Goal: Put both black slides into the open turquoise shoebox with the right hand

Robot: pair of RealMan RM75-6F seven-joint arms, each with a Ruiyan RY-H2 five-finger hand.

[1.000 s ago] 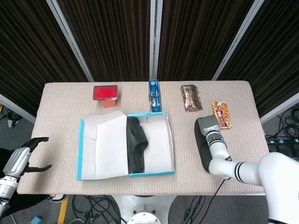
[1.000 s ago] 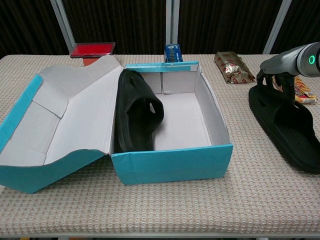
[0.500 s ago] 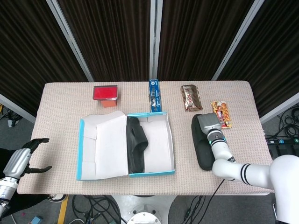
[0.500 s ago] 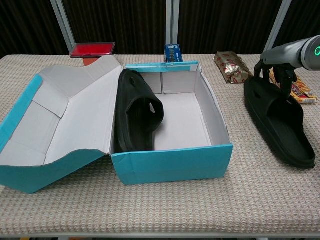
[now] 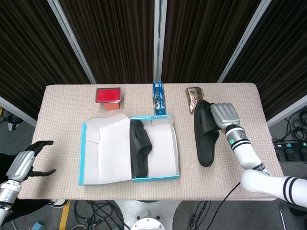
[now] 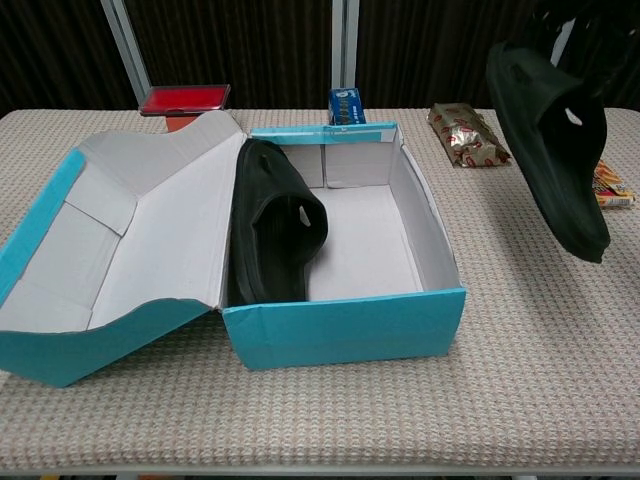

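Observation:
One black slide (image 5: 139, 147) (image 6: 272, 222) lies in the left part of the open turquoise shoebox (image 5: 157, 177) (image 6: 345, 325), leaning on its side. My right hand (image 5: 224, 115) grips the second black slide (image 5: 205, 132) (image 6: 555, 140) by its far end and holds it in the air, tilted, to the right of the box. In the chest view the hand itself is mostly out of frame. My left hand (image 5: 28, 162) hangs off the table's left front corner, fingers apart and empty.
Along the table's far edge sit a red box (image 5: 107, 96) (image 6: 183, 100), a blue packet (image 5: 159, 98) (image 6: 347, 104), and a brown foil packet (image 5: 192, 96) (image 6: 466, 135). An orange snack bar (image 6: 607, 185) lies at the right. The box's lid (image 5: 103, 148) lies open to the left.
My right hand has lifted the second slide off the table and carried it up and slightly toward the box. The left hand has barely moved.

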